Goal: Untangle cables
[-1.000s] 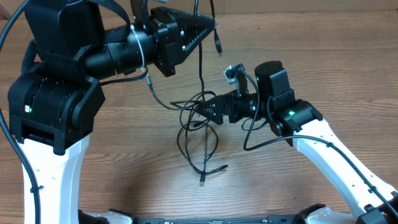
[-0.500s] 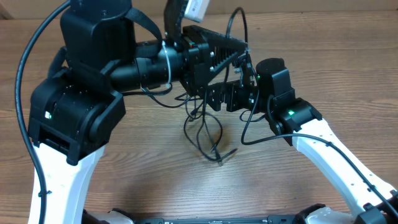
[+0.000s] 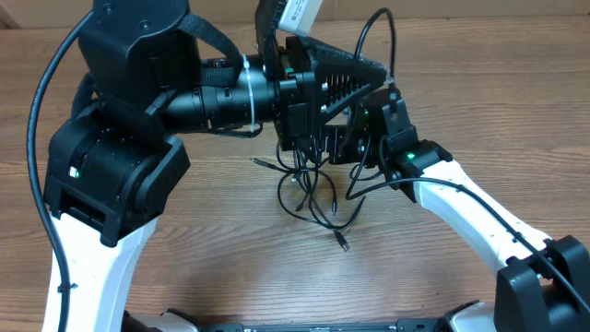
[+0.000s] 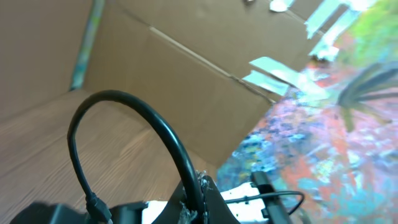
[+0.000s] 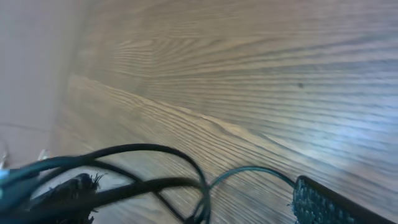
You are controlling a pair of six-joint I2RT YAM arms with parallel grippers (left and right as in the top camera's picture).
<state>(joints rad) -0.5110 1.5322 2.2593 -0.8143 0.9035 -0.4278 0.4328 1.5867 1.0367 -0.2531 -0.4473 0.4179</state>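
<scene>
Nearest: thin black silver-tipped cables in loose knot hanging above brown wood-grain table, one plug end trailing out front. Behind knot: right gripper spread wide, cords crossing between fingers, nothing pinched. Above: left gripper clenched, apparently on one strand looping over it. Advice: left lifts slowly, right pinches a different strand low. Arms overlap, collision risk. Farthest: brown cardboard wall.

Covering the upper loops of the cables and most of the right pincer overhead with the left pincer. Blurring the cables in the right wrist view and cropping them at its left and bottom edges. Cropping the left pincer's tips at the left wrist view's bottom edge.
</scene>
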